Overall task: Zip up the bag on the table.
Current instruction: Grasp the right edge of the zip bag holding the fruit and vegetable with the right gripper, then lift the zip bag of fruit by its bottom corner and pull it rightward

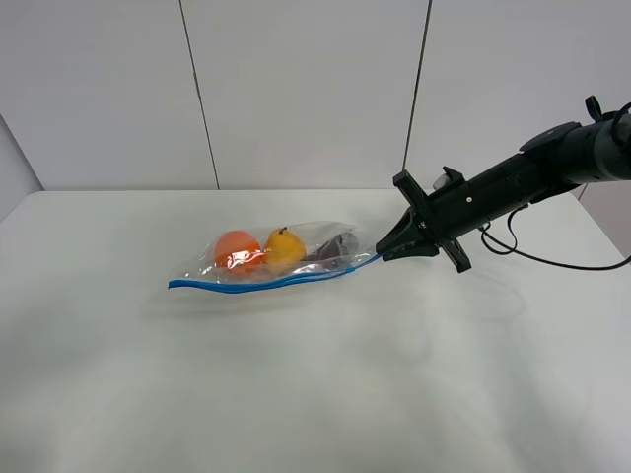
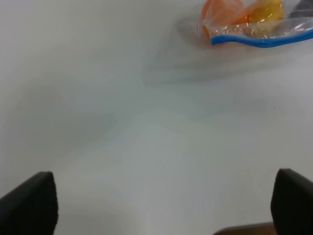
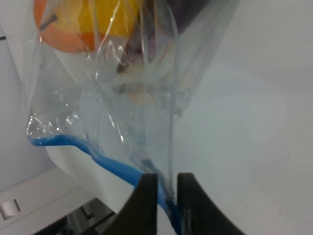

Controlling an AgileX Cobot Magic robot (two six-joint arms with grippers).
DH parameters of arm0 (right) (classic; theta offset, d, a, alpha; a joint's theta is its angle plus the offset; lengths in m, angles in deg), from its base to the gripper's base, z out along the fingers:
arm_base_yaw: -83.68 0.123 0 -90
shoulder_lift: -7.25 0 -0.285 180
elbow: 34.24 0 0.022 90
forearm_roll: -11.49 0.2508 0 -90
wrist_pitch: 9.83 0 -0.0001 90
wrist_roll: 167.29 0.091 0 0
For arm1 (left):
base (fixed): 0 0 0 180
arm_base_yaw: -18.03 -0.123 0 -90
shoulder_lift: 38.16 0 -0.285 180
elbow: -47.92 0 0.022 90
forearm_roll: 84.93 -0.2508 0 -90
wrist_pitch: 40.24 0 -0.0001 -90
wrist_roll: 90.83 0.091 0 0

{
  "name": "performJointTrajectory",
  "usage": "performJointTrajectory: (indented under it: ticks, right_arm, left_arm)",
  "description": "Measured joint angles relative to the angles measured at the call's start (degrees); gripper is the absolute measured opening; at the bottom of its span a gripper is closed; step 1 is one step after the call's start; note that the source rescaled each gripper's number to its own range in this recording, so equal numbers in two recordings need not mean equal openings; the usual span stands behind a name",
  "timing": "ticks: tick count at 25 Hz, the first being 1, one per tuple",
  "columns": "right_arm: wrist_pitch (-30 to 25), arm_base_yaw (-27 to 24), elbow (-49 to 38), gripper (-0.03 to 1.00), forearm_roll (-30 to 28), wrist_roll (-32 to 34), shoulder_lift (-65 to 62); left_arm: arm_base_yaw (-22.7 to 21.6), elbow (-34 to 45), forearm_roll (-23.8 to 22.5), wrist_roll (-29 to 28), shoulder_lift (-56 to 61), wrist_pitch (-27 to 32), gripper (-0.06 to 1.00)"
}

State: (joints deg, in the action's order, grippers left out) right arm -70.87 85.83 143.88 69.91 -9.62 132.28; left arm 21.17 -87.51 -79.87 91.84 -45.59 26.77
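A large plain white matte tabletop [image 1: 296, 394] is carrying a clear floppy plastic zip bag [image 1: 258, 272], which is lying near its middle. The blue zip strip [image 1: 266, 284] is running along the bag's near edge. A round orange item [image 1: 237, 250], a yellow item [image 1: 284, 246] and a dark item [image 1: 335, 246] are showing through the plastic.

Right hand [image 3: 167, 188] pinches bag [image 3: 137, 112], arm outstretched; left hand [image 2: 161, 203] spread wide

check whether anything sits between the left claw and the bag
Nothing visible does. In the left wrist view only bare table lies between the open left claw and the bag. The right claw is shut on one end of the bag's blue zip strip.
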Motion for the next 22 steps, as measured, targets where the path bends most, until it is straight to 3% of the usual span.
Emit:
performJointTrajectory:
  ticks: [13, 15, 18, 22]
  right_arm:
    - [1.42, 0.00, 0.00, 0.20, 0.00, -0.72, 0.00]
    - [1.42, 0.00, 0.00, 0.17, 0.00, -1.01, 0.00]
    - [1.42, 0.00, 0.00, 0.02, 0.00, -1.75, 0.00]
    - [1.24, 0.00, 0.00, 0.00, 0.17, -2.83, 0.00]
  left_arm:
    - [0.00, 0.00, 0.00, 0.00, 0.00, 0.00, 1.00]
    - [0.00, 0.00, 0.00, 0.00, 0.00, 0.00, 1.00]
    - [0.00, 0.00, 0.00, 0.00, 0.00, 0.00, 1.00]
    - [0.00, 0.00, 0.00, 0.00, 0.00, 0.00, 1.00]
